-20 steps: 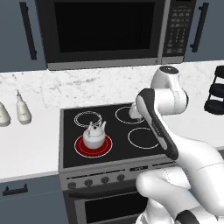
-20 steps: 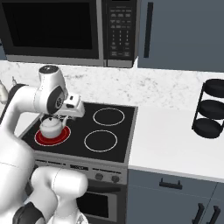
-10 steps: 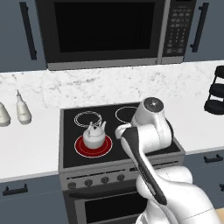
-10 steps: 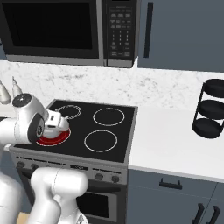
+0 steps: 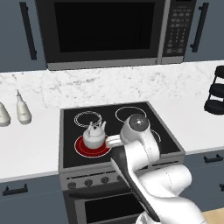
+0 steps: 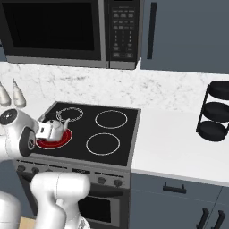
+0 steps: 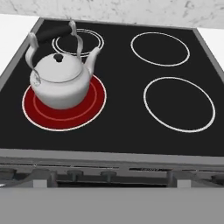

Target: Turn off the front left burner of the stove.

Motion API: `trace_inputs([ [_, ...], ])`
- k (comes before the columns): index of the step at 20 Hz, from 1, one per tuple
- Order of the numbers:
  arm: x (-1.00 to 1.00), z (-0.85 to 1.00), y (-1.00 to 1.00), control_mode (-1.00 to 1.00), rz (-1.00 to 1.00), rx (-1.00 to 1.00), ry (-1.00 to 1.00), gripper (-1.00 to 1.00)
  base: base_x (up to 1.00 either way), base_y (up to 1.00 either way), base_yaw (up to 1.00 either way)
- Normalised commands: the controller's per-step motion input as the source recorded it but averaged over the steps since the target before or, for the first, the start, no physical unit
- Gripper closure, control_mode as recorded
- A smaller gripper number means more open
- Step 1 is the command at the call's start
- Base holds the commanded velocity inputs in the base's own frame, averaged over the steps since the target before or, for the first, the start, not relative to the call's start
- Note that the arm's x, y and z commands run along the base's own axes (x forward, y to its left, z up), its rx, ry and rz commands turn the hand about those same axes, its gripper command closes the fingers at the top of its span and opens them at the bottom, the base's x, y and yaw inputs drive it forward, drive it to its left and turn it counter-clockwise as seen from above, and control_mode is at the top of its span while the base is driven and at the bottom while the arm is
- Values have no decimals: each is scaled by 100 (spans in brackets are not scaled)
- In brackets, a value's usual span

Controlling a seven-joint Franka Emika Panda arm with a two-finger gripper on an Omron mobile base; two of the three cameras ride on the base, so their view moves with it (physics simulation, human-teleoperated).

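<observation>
The stove point(image 5: 70, 114) — a range with a flat black glass top, a grey steel front panel and a dark oven door — stands between two stretches of white marble counter point(image 6: 179, 143), under a black microwave point(image 5: 105, 30). Its front left burner point(image 7: 87, 114), a round patch glowing red inside a thin white ring, lies at the near left of the glass. A small white kettle point(image 7: 59, 83) with a dark-grip bail handle stands upright on it, covering most of the red. The other three burners are unlit white outlines; the near right ring point(image 7: 179, 104) sits just beside the glowing one.

A row of small dark knobs point(image 5: 89, 182) runs along the steel panel below the glass.

The gripper point(image 5: 114, 141) hovers low at the near edge of the stove, just right of the kettle, its fingers spread wide apart and holding nothing. From the hand camera the knob row lies directly beneath, blurred at the lower edge.

Two pale bottles point(image 5: 22, 112) stand on the left counter — a black tiered rack point(image 6: 219, 112) on the right one.
</observation>
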Motion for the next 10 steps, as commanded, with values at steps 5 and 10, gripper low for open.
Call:
trace_inputs([
  [5,0,-29,45,-100,-9,0,-1,-100,0,0,0],
  [10,0,-39,66,-100,-6,-3,-5,-100,0,0,0],
])
